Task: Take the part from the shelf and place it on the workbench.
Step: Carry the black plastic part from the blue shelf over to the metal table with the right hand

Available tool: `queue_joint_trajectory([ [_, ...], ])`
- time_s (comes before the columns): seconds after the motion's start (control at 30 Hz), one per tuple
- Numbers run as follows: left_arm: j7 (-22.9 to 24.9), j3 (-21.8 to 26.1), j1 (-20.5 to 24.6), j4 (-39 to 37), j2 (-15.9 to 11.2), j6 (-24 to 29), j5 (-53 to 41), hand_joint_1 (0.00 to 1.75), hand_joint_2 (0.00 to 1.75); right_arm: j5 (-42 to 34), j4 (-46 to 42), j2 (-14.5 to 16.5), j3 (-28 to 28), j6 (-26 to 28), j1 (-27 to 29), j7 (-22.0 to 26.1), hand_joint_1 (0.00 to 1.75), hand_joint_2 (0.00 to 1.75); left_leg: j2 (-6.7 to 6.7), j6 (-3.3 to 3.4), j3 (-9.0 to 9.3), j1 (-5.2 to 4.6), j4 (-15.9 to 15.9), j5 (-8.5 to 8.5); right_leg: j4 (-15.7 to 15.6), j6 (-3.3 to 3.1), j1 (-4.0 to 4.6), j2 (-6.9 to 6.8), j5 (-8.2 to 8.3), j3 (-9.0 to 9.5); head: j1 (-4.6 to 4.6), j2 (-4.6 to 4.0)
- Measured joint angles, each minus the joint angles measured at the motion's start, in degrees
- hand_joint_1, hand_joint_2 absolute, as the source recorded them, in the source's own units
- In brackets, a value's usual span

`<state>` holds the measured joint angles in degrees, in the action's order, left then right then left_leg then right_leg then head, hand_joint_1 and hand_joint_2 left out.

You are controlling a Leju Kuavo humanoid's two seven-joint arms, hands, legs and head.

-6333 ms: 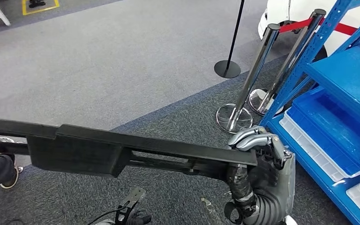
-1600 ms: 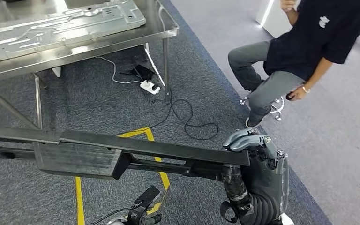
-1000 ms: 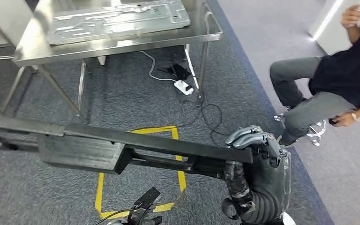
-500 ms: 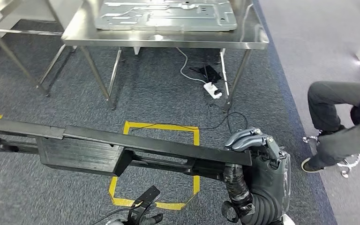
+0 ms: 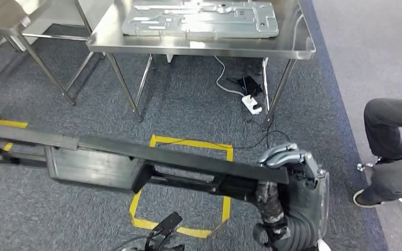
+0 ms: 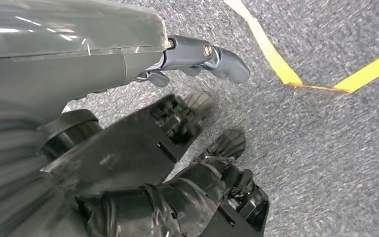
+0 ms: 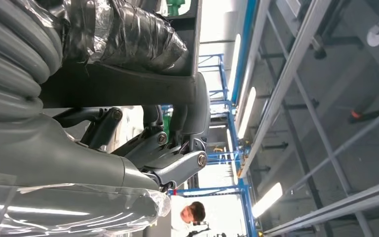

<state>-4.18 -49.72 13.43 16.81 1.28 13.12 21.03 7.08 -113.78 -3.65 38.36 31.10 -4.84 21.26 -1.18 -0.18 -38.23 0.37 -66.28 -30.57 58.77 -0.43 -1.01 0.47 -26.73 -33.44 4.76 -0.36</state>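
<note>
Right robot hand (image 5: 293,172) is clamped on one end of the long black part (image 5: 136,167), fingers curled over its top edge. Left robot hand (image 6: 177,123) is not holding the other end, as seen in the left wrist view. The part is carried level above the carpeted floor (image 5: 199,112), near a yellow floor marking (image 5: 188,142). Removal from the shelf is judged complete. The steel worktop (image 5: 293,49) lies well ahead; approach and placement are outstanding. A metal panel (image 5: 204,18) occupies much of its surface.
</note>
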Motion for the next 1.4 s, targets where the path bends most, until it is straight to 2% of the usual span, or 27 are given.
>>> queue_joint_trajectory([
  [0.07, 0.0, 0.0, -0.1, 0.0, 0.0, -0.1, 0.0, 0.0, 1.75, 0.0, 0.0, 0.0, 0.0, 0.0, 0.1, 0.0, 1.75, 1.75, 0.43, -0.27, -3.51, 0.08, -6.8, -2.32, 0.1, -0.36, 0.19, -0.43, -0.22, 0.04, 0.08, 0.0],
  [0.1, 0.0, 0.0, -0.2, 0.0, 0.0, -0.1, 0.0, 0.0, 1.75, 0.0, 0.0, 0.0, 0.0, 0.0, 0.1, 0.0, 1.75, 1.75, 0.48, -0.28, -4.17, 0.08, -7.9, -2.05, 0.2, -0.43, 0.28, -0.58, -0.34, 0.12, 0.1, 0.0],
  [0.13, -0.1, 0.0, -0.3, 0.0, -0.1, -0.2, 0.0, 0.0, 1.75, 0.0, 0.0, 0.0, 0.0, 0.0, 0.2, 0.0, 1.75, 1.75, 0.53, -0.2, -3.93, 0.07, -7.2, -0.88, 0.2, -0.48, 0.38, -0.69, -0.49, 0.27, 0.1, 0.0],
  [0.2, -0.1, 0.0, -0.3, 0.0, -0.1, -0.3, 0.0, 0.0, 1.75, 0.0, 0.0, 0.0, 0.0, 0.0, 0.2, 0.1, 1.75, 1.75, 0.8, 0.38, -0.44, -0.05, 0.0, 2.95, 0.2, -0.39, 0.51, -0.8, -0.85, 0.82, 0.09, 0.0],
  [0.23, -0.2, 0.0, -0.3, 0.0, -0.2, -0.4, 0.0, 0.0, 1.75, 0.0, 0.0, 0.0, 0.0, 0.0, 0.2, 0.2, 1.75, 1.75, 1.03, 0.76, 1.44, -0.26, 3.6, 4.03, 0.2, -0.24, 0.64, -0.85, -1.05, 1.02, 0.05, 0.0],
  [0.3, -0.3, 0.0, -0.2, 0.0, -0.3, -0.4, -0.1, 0.0, 1.75, -0.1, 0.0, 0.0, 0.0, 0.0, 0.2, 0.2, 1.75, 1.75, 1.32, 1.38, 3.34, -0.68, 7.2, 4.28, 0.2, 0.25, 0.76, -0.94, -1.22, 1.25, 0.02, 0.0],
  [0.4, -0.5, 0.0, -0.5, 0.0, -0.6, -0.6, 0.0, 0.0, 1.75, -0.1, 0.0, 0.0, 0.0, 0.0, 0.3, 0.2, 1.75, 1.75, 1.02, 2.2, 4.34, -0.55, 8.5, 4.08, 1.1, 1.23, 0.79, -1.07, -0.96, 1.26, -0.04, 0.0],
  [0.47, -0.6, 0.0, -0.5, 0.0, -0.7, -0.7, 0.0, 0.0, 1.75, -0.1, 0.0, -0.1, 0.0, 0.0, 0.2, 0.3, 1.75, 1.75, 0.88, 2.76, 5.4, -0.27, 9.1, 4.06, 4.6, 1.78, 0.64, -0.9, -2.71, -0.32, -0.34, 0.01],
  [0.53, -0.7, 0.1, -0.5, 0.0, -0.8, -0.8, 0.0, 0.0, 1.75, -0.2, 0.0, -0.1, 0.0, 0.0, 0.2, 0.3, 1.75, 1.75, 0.82, 3.12, 5.72, -0.19, 9.1, 3.87, 11.2, 2.36, 0.37, -0.67, -5.81, -4.0, -0.65, 0.01],
  [0.57, -0.6, 0.1, -0.5, 0.0, -0.8, -0.8, 0.0, 0.0, 1.75, -0.2, 0.0, -0.1, 0.0, 0.0, 0.2, 0.3, 1.75, 1.75, 0.76, 3.15, 5.83, -0.16, 9.1, 3.72, 14.2, 2.65, 0.18, -0.63, -6.73, -5.95, -0.7, 0.0],
  [0.6, -0.6, 0.1, -0.6, 0.0, -0.8, -0.9, 0.0, 0.0, 1.75, -0.3, 0.0, -0.1, 0.0, 0.0, 0.3, 0.3, 1.75, 1.75, 0.69, 3.08, 5.99, -0.1, 9.1, 3.52, 15.7, 2.95, -0.03, -0.63, -6.73, -7.25, -0.7, 0.0],
  [0.63, -0.6, 0.1, -0.7, 0.0, -0.8, -0.9, 0.0, 0.0, 1.75, -0.3, 0.1, -0.2, 0.0, 0.0, 0.3, 0.3, 1.75, 1.75, 0.56, 2.91, 6.23, 0.02, 9.0, 3.26, 15.1, 3.23, -0.27, -0.63, -5.56, -7.57, -0.71, 0.0],
  [0.7, -0.6, 0.1, -0.7, 0.0, -0.9, -1.0, 0.0, 0.0, 1.75, -0.4, 0.1, -0.2, 0.0, 0.0, 0.3, 0.2, 1.75, 1.75, 0.25, 2.29, 6.89, 0.4, 8.6, 2.47, 8.3, 3.65, -0.79, -0.59, -0.79, -5.38, -0.74, -0.01],
  [0.73, -0.6, 0.1, -0.7, 0.0, -0.9, -1.0, 0.0, 0.0, 1.75, -0.4, 0.1, -0.2, 0.0, 0.0, 0.3, 0.2, 1.75, 1.75, 0.08, 1.89, 7.13, 0.55, 8.4, 2.05, 4.8, 3.72, -0.84, -0.46, 0.43, -4.16, -0.87, -0.01],
  [0.77, -0.6, 0.1, -0.7, 0.0, -0.9, -1.0, 0.0, 0.0, 1.75, -0.5, 0.1, -0.2, 0.0, 0.0, 0.3, 0.2, 1.75, 1.75, -0.05, 1.44, 7.16, 0.6, 8.1, 1.67, 2.5, 3.45, -0.79, -0.39, 0.72, -3.3, -1.06, 0.0],
  [0.8, -0.6, 0.1, -0.7, 0.0, -1.0, -1.0, 0.0, 0.0, 1.75, -0.5, 0.1, -0.2, 0.0, 0.0, 0.3, 0.2, 1.75, 1.75, -0.12, 0.97, 7.13, 0.55, 7.9, 1.36, 1.6, 3.0, -0.65, -0.32, 0.56, -3.03, -1.18, 0.0],
  [0.83, -0.6, 0.2, -0.7, 0.0, -1.0, -1.0, 0.0, 0.0, 1.75, -0.5, 0.2, -0.2, 0.0, 0.0, 0.3, 0.2, 1.75, 1.75, -0.17, 0.59, 7.17, 0.47, 7.6, 1.17, 1.6, 2.38, -0.48, -0.31, -0.03, -2.98, -1.3, 0.0],
  [0.93, -0.6, 0.2, -0.7, 0.0, -1.1, -1.0, 0.0, 0.0, 1.75, -0.6, 0.2, -0.2, 0.0, -0.2, 0.3, 0.2, 1.75, 1.75, 0.14, -0.2, 6.88, 0.51, 6.0, 0.35, 1.5, 0.85, -0.56, -0.44, 0.27, -2.07, -1.21, 0.01],
  [1.0, -0.6, 0.2, -0.6, 0.0, -1.2, -1.1, 0.0, 0.0, 1.75, -0.6, 0.2, -0.2, 0.0, -0.2, 0.2, 0.2, 1.75, 1.75, 0.53, -0.52, 4.07, 0.58, 0.9, -1.63, 1.4, 0.18, -0.5, -0.55, -0.12, -1.35, -1.13, 0.0],
  [1.07, -0.7, 0.2, -0.8, 0.0, -1.2, -1.1, 0.0, 0.0, 1.75, -0.6, 0.2, -0.2, 0.0, -0.3, 0.1, 0.2, 1.75, 1.75, 0.68, -0.67, -0.57, 0.57, -6.2, -4.06, 1.4, -0.26, -0.22, -0.58, -0.67, -0.87, -1.12, -0.01],
  [1.1, -0.7, 0.2, -0.9, 0.0, -1.3, -1.2, 0.0, 0.0, 1.75, -0.6, 0.2, -0.2, 0.0, -0.3, 0.2, 0.2, 1.75, 1.75, 0.71, -0.64, -2.36, 0.56, -8.3, -4.31, 1.4, -0.36, -0.05, -0.53, -0.98, -0.55, -1.13, 0.0],
  [1.13, -0.8, 0.2, -1.0, 0.0, -1.3, -1.2, 0.0, 0.0, 1.75, -0.6, 0.2, -0.2, 0.0, -0.3, 0.2, 0.2, 1.75, 1.75, 0.73, -0.47, -3.23, 0.51, -8.5, -3.42, 1.4, -0.41, 0.12, -0.46, -1.33, -0.12, -1.12, 0.0],
  [1.17, -0.8, 0.2, -1.1, 0.0, -1.4, -1.2, 0.0, 0.0, 1.75, -0.6, 0.2, -0.2, 0.0, -0.3, 0.2, 0.2, 1.75, 1.75, 0.73, -0.15, -3.03, 0.41, -6.6, -1.39, 1.4, -0.43, 0.28, -0.41, -1.75, 0.47, -1.12, 0.0],
  [1.23, -0.8, 0.3, -1.2, 0.0, -1.6, -1.2, 0.0, 0.0, 1.75, -0.6, 0.2, -0.2, 0.0, -0.3, 0.1, 0.2, 1.75, 1.75, 0.84, 0.92, -0.99, -0.09, 0.3, 3.47, 1.3, -0.33, 0.51, -0.4, -2.66, 1.85, -1.21, 0.0],
  [1.3, -0.9, 0.4, -1.2, 0.0, -1.7, -1.3, 0.1, 0.0, 1.75, -0.6, 0.2, -0.2, 0.0, -0.3, 0.1, 0.2, 1.75, 1.75, 0.95, 1.89, 0.58, -0.83, 4.9, 4.8, 1.0, 0.13, 0.5, -0.46, -3.32, 2.65, -1.28, 0.0],
  [1.37, -1.0, 0.4, -1.3, 0.0, -1.8, -1.3, 0.2, 0.0, 1.75, -0.6, 0.2, -0.2, 0.0, -0.3, 0.1, 0.2, 1.75, 1.75, 0.91, 2.43, 1.34, -1.17, 6.4, 4.15, 0.9, 0.76, 0.49, -0.54, -3.44, 3.27, -1.23, -0.01],
  [1.4, -1.1, 0.4, -1.4, 0.0, -1.9, -1.4, 0.2, 0.0, 1.75, -0.6, 0.2, -0.2, 0.0, -0.2, 0.1, 0.2, 1.75, 1.75, 0.83, 2.61, 2.17, -1.05, 7.1, 4.46, 1.1, 1.0, 0.57, -0.58, -3.58, 3.5, -1.13, -0.01],
])
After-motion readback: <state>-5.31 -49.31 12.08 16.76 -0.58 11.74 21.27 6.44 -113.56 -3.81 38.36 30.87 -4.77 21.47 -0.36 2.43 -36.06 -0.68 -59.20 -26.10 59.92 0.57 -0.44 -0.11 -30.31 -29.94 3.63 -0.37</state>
